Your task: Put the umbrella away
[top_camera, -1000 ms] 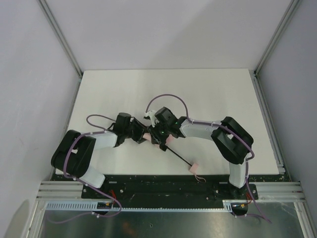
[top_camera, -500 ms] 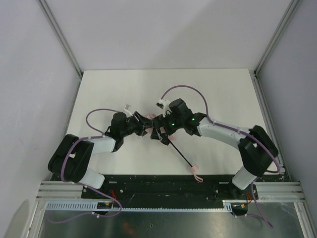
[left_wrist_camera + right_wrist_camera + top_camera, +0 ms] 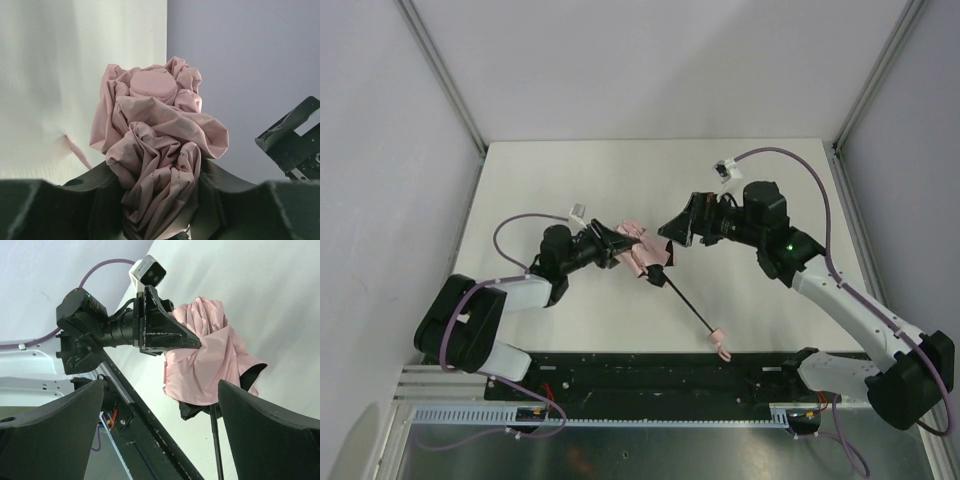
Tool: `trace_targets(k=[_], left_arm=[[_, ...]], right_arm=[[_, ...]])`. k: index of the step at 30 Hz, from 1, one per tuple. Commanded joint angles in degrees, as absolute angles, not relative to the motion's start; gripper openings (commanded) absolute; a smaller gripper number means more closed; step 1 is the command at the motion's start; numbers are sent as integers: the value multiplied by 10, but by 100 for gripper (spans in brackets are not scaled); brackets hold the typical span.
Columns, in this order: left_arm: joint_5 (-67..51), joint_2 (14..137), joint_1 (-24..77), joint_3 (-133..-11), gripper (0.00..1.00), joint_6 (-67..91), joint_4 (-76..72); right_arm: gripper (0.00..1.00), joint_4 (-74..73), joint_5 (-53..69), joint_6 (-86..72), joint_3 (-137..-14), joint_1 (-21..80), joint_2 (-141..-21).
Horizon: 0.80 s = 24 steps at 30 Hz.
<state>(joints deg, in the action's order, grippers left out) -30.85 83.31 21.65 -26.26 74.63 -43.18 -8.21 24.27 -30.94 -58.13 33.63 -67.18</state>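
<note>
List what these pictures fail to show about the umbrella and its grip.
- Thin black metal shaft: cut by the right wrist view's bottom edge; fabric hides it in the left wrist view.
- Small pink handle with strap: tiny from above, outside both wrist views.
- Pads of the left gripper: buried in the pale pink fabric folding umbrella's folds, left wrist view.

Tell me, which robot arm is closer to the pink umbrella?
Left. The left end effector grips the umbrella's bunched fabric; the right end effector hangs open beside it, seemingly not touching.
</note>
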Motion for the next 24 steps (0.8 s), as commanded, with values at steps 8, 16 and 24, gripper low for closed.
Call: trace_targets(k=[8, 16, 24], left_arm=[[-334, 779, 221, -274, 0, 775, -490], [-312, 793, 224, -262, 0, 820, -474], [-308, 797, 236, -267, 0, 817, -461]], right_arm=[[96, -65, 241, -401, -532, 290, -676], [88, -61, 146, -223, -551, 446, -671], [83, -115, -93, -174, -629, 545, -753]])
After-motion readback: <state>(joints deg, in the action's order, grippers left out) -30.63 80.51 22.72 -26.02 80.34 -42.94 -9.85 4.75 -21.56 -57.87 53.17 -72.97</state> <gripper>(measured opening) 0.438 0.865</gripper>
